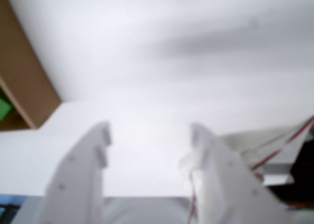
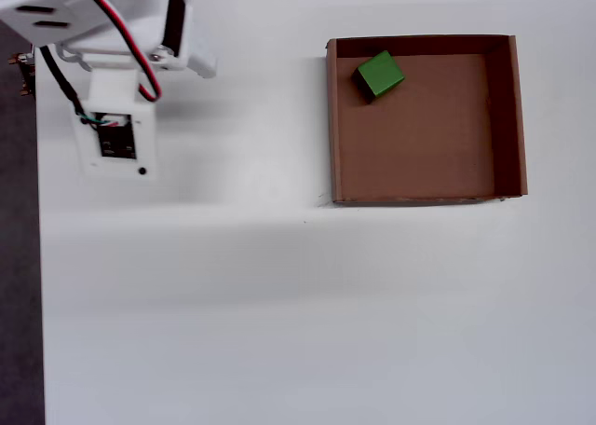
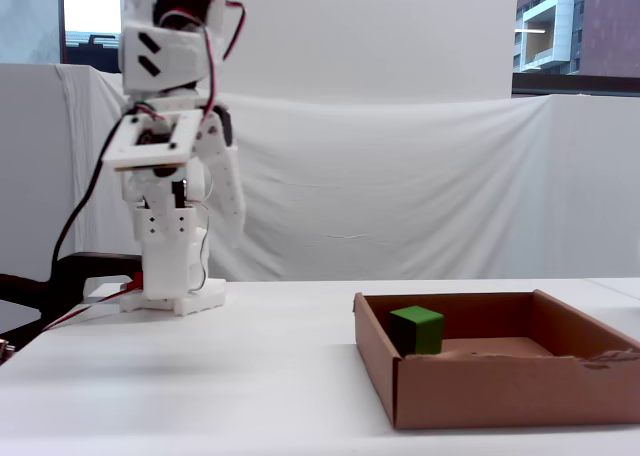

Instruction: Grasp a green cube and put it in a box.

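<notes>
Item, green cube (image 2: 379,74): we find it resting on the floor of the box (image 2: 503,117), in the corner toward the top left of the overhead view, close to both walls there though contact cannot be confirmed; in the fixed view it sits at the left end behind the near wall. Orientation: flat on one face, turned about its vertical so its edges run askew to the box walls; being a cube it has no long axis to speak of. Item, gripper (image 1: 149,135): jaws parted with a clear gap between the white fingers (image 1: 93,145), nothing held, bare white table (image 2: 279,304) beneath in the wrist view. Item, arm (image 3: 165,146): folded upright over its base, well apart from the box. Status, in our judgement: placement appears done, and the step in hand is settling the arm at rest. To do that well we keep the jaws empty, stay clear of the box walls, and fold down without snagging the red and black wires.
</notes>
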